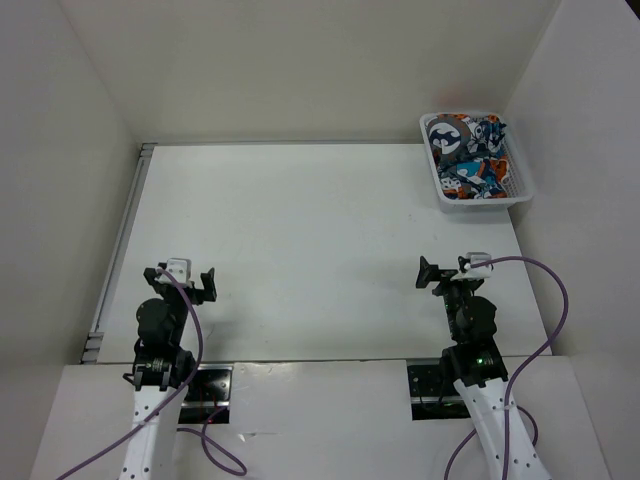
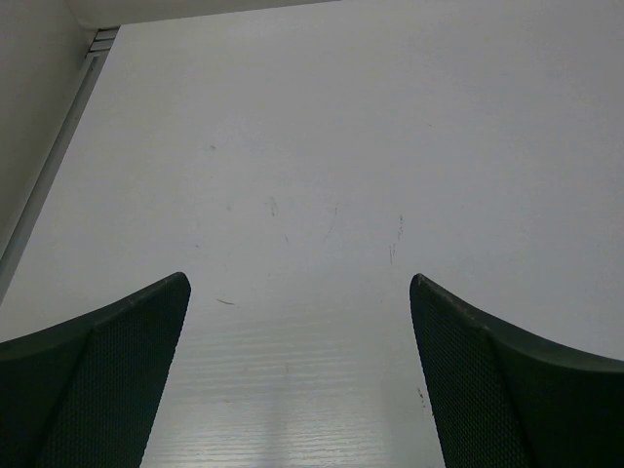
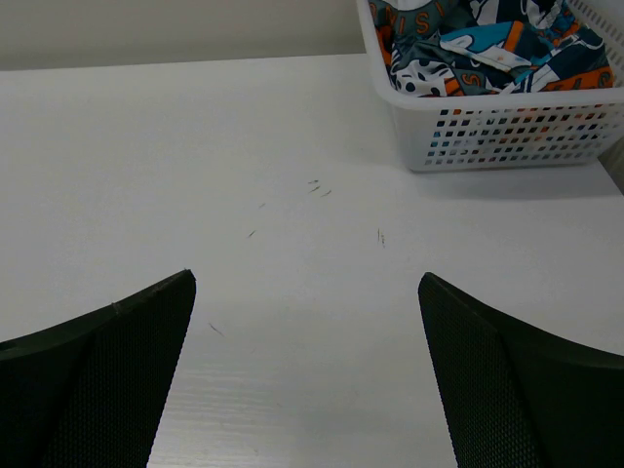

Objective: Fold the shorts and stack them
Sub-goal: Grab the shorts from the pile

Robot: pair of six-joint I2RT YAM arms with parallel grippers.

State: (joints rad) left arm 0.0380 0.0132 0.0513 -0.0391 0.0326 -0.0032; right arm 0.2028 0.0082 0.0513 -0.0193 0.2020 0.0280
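The shorts (image 1: 468, 155), in a busy blue, orange, white and grey print with a grey wave logo, lie crumpled in a white basket (image 1: 480, 198) at the far right of the table. They also show in the right wrist view (image 3: 487, 44). My left gripper (image 1: 182, 279) is open and empty over the near left of the table; its fingers (image 2: 107, 380) are wide apart. My right gripper (image 1: 452, 274) is open and empty at the near right, well short of the basket (image 3: 487, 136); its fingers (image 3: 517, 390) are wide apart.
The white table (image 1: 320, 240) is bounded by white walls at the left, back and right. A metal rail (image 1: 120, 240) runs along the table's left edge. Faint scratches mark the tabletop (image 3: 317, 185).
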